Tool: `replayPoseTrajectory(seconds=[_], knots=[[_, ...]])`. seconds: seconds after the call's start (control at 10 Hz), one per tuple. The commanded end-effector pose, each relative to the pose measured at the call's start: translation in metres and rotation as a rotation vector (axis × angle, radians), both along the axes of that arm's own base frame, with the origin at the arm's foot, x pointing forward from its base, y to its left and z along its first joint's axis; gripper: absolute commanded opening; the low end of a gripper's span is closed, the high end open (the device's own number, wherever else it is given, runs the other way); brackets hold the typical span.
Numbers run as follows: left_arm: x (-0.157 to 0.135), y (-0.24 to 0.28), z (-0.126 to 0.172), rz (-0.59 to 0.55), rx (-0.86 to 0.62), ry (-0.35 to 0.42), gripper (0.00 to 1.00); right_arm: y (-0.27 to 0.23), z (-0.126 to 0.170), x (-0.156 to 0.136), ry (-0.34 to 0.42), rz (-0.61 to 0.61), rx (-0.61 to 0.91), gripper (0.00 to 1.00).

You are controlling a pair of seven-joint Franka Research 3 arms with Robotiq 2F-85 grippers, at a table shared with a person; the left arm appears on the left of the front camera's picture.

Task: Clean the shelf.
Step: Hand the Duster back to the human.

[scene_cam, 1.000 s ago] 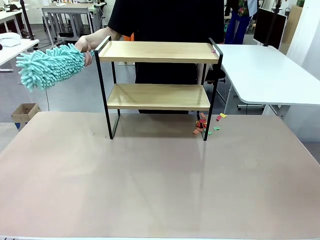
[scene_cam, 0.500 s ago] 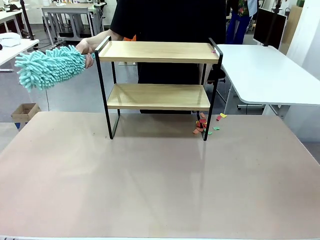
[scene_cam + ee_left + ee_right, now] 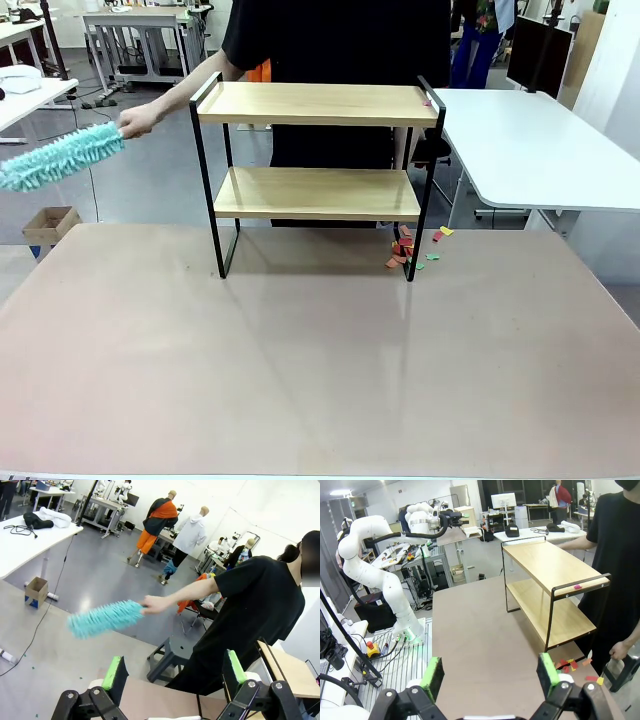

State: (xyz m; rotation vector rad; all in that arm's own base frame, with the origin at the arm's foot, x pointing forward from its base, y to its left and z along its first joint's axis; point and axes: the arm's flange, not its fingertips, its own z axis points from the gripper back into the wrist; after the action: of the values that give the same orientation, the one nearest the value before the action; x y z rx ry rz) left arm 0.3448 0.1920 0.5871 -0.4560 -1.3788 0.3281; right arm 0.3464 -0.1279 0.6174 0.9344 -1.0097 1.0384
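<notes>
The counter (image 3: 300, 370) carries the shelf (image 3: 315, 165) at its far middle: two pale boards in a black frame, looking swept except for one pink scrap at the top board's right end. A teal duster (image 3: 55, 160) is held out to the left by the person's hand (image 3: 138, 120), well clear of the shelf, seemingly between strokes, and coloured scraps (image 3: 412, 250) are seen by the right rear leg. Both the left tool (image 3: 172, 672) and the right tool (image 3: 490, 676) are spread wide, with nothing gripped.

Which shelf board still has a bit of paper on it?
The top board of the shelf. A small pink scrap sits at its end near the rail. The lower board looks bare; the other scraps lie on the table.
</notes>
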Motion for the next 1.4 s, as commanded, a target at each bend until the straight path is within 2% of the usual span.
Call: replayPoseTrajectory(seconds=[0.0, 1.3], knots=[[-0.0006, 0.0001, 0.0012, -0.003, 0.02, -0.005, 1.0, -0.0011, 0.001, -0.001, -0.016, 0.014, -0.011, 1.0], [-0.0006, 0.0001, 0.0012, -0.003, 0.02, -0.005, 1.0, -0.0011, 0.001, -0.001, -0.016, 0.014, -0.011, 1.0]])
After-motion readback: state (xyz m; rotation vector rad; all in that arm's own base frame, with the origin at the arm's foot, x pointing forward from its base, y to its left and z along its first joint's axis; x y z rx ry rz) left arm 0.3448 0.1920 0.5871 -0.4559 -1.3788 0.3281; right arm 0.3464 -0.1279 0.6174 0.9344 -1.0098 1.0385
